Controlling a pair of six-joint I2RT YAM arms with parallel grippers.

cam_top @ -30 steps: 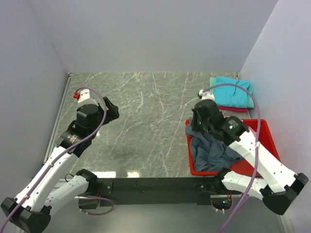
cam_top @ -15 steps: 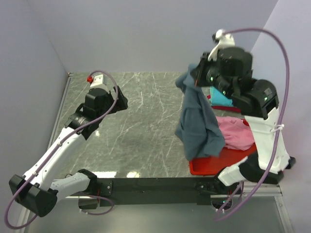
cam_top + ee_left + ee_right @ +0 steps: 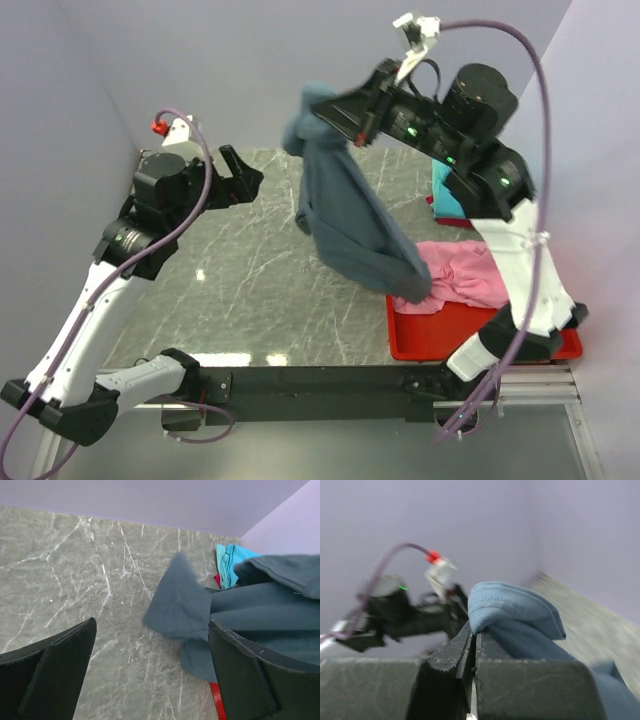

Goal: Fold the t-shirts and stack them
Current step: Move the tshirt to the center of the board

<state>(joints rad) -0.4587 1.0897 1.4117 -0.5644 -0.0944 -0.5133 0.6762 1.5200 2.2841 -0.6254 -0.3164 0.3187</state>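
The slate blue-grey t-shirt (image 3: pixel 345 215) hangs in the air over the marble table, its lower hem trailing onto the pink t-shirt (image 3: pixel 465 275). My right gripper (image 3: pixel 325 108) is shut on the blue-grey shirt's top edge, high above the table. In the right wrist view its closed jaws (image 3: pixel 474 630) pinch a bunched fold of the shirt (image 3: pixel 515 610). My left gripper (image 3: pixel 240 180) is open and empty, left of the hanging shirt. In the left wrist view it (image 3: pixel 152 625) faces the shirt (image 3: pixel 200 615) without touching it. Folded turquoise t-shirts (image 3: pixel 445 200) lie at the back right.
The red bin (image 3: pixel 440 335) stands at the table's near right with the pink shirt spilling over its rim. The turquoise pile (image 3: pixel 232 562) sits in the far right corner by the wall. Purple-grey walls close in the table on three sides.
My right arm has lifted the blue-grey shirt out of the red bin, up and to the left over the table, uncovering the pink shirt. My left arm has risen and turned towards it.
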